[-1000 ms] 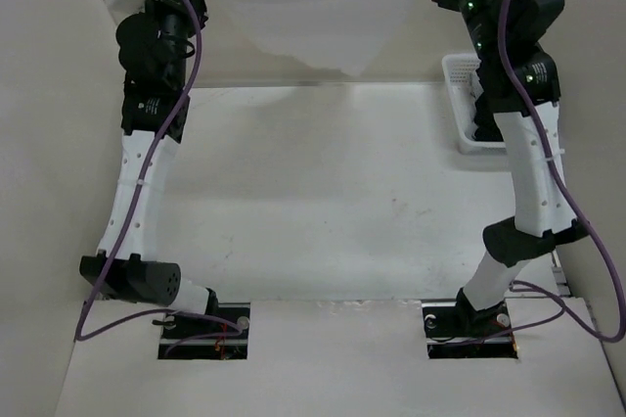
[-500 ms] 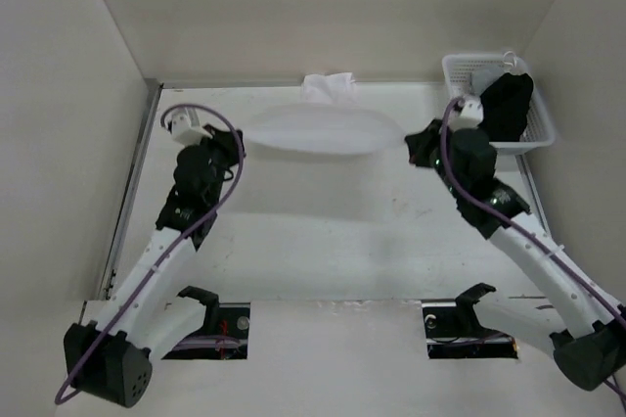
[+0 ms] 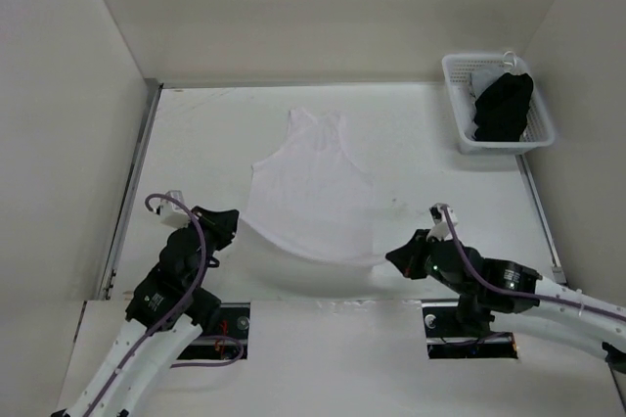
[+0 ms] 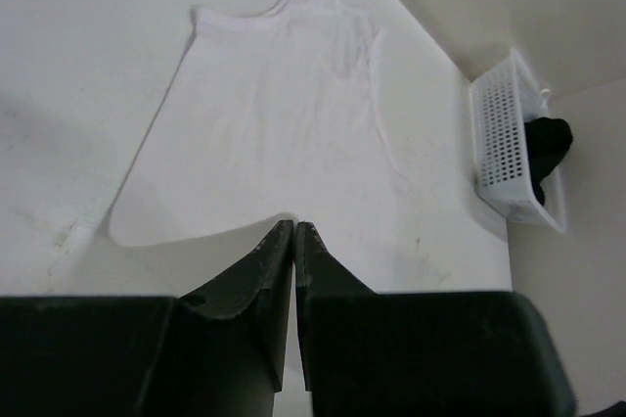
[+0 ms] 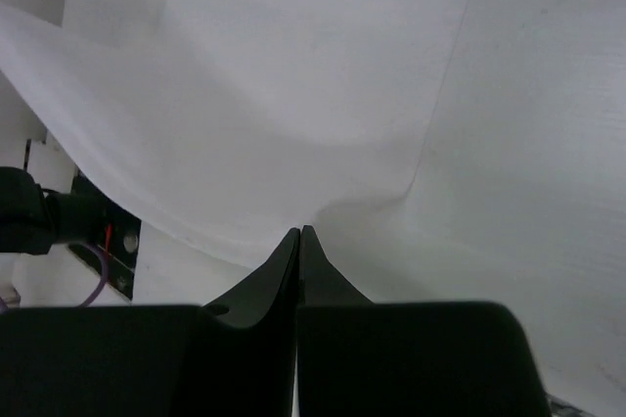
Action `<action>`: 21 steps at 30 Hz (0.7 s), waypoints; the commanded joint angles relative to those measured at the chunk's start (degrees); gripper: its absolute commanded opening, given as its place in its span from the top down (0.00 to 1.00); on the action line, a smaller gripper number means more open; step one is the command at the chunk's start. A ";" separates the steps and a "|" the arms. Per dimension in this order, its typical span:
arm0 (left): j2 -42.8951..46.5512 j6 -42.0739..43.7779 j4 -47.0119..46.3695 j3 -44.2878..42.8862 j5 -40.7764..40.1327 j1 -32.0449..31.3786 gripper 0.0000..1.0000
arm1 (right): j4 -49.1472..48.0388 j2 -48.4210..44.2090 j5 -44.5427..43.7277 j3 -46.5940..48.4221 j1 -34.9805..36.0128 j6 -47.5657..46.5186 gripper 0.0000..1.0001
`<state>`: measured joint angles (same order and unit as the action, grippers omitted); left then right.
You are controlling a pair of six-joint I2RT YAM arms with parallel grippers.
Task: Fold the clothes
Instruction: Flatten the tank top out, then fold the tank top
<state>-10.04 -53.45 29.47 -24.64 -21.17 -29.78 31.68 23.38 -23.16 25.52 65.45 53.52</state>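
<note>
We see the clothes (image 3: 308, 192) spread flat on the table (image 3: 430, 162); the left fingers (image 4: 269, 270) and right fingers (image 5: 284, 270) each pinch its near hem.

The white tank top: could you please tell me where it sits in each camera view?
Top external: white tank top lies mid-table, hem toward the near edge.
Left wrist: upper centre, above the left gripper.
Right wrist: fills most of the frame, pinched by the right gripper.
Shared landmark: the white basket, in the top and left wrist views only.
</note>
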 commanded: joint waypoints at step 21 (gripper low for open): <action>-80.18 8.54 -45.91 -34.57 0.95 19.01 0.96 | -34.15 73.62 21.83 45.38 -48.35 -20.91 1.00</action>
<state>-84.79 -46.68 -9.15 -53.17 -22.33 -12.64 1.83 92.03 -5.02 65.04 19.99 34.06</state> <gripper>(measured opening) 0.043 0.003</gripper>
